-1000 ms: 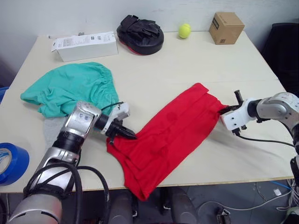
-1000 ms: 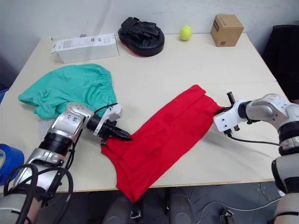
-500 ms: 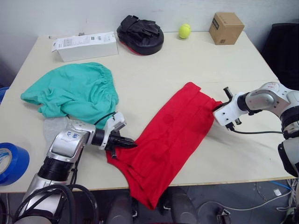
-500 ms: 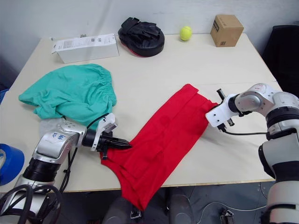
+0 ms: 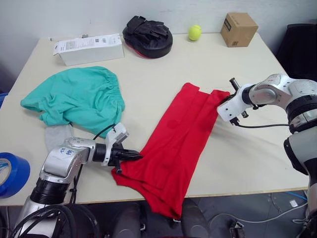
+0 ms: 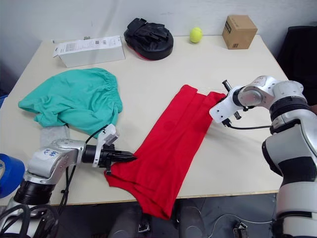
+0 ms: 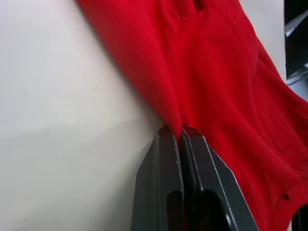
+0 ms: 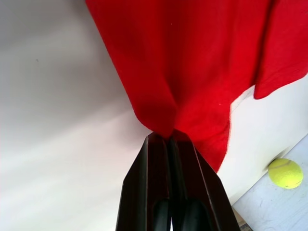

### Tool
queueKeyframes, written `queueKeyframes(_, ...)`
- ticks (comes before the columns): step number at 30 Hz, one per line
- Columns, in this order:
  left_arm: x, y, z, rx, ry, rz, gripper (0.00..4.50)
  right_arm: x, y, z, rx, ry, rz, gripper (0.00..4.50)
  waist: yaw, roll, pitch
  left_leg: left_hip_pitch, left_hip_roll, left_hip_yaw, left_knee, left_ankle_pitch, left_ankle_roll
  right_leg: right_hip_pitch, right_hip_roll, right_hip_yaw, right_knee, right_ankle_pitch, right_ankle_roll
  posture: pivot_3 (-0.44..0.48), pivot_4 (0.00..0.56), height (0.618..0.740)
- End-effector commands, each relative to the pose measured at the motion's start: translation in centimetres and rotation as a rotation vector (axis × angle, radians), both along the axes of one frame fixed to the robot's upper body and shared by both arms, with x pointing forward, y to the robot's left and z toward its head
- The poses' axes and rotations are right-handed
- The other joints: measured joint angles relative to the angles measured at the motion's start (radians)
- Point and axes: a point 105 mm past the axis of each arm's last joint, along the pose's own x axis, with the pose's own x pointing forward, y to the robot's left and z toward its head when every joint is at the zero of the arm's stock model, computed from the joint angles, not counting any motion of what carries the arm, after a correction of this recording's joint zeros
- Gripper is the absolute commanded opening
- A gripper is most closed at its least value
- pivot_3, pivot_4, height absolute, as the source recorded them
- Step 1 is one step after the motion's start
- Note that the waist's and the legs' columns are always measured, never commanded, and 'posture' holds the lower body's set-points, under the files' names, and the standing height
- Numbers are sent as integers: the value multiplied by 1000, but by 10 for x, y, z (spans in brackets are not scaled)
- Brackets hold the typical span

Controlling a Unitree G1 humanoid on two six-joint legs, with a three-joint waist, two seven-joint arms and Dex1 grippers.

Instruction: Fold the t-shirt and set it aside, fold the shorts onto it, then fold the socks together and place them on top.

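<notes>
From the head, left eye view: the t-shirt [image 5: 176, 144] lies in a long folded strip across the tabletop [image 5: 163, 74], its low end hanging over the near edge. The left gripper [image 5: 132, 156] is clamped on the shirt's edge near the front; the right gripper [image 5: 221, 101] pinches its far end, toward the right side. The shorts [image 5: 79, 96] lie bunched toward the left edge, with grey socks [image 5: 57, 136] poking out from under them on the near side. A roll of blue tape [image 5: 12, 173] sits off the near left corner.

Along the far edge stand a white box [image 6: 89, 48], a black pad [image 6: 148, 37], a tennis ball [image 6: 195, 34] and a cardboard box [image 6: 239, 30].

Left wrist view: both fingers [image 7: 163, 187] are pressed together on a ridge of red cloth.

Right wrist view: the fingers [image 8: 154, 183] are likewise closed on a red fold, the ball beyond.
</notes>
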Motion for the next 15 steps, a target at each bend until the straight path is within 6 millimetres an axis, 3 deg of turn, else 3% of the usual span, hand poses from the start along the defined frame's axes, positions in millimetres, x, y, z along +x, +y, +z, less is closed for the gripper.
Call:
queueKeyframes(1, -10, -11, 8, -52, -14, 10, 11, 7, 5, 12, -1, -61, 0, 0, -1, 0, 0, 0, 0, 0, 0, 0, 0, 0, 0, 0, 0, 0, 0, 0, 150, 740)
queueKeyframes(10, -10, -10, 4, -40, -30, 83, 11, -1, 5, 5, -31, 30, 18, 0, -3, 0, 0, 0, 0, -1, 0, 0, 0, 0, 0, 0, 0, 0, 0, 0, 150, 740)
queueKeyframes(14, -7, -3, 9, -32, -36, 74, 1023, -2, 3, 5, -4, 34, 8, 0, -4, 0, 0, 0, 0, -1, -1, 0, -1, 0, 0, 0, 0, 0, 0, 0, 150, 740)
queueKeyframes(15, -7, -2, 10, -25, -38, 70, 1344, -3, 2, 7, 4, 32, 6, 199, -4, 0, 0, 0, 0, -1, -1, 0, -1, 0, 0, 0, 0, 0, 0, 0, 150, 740)
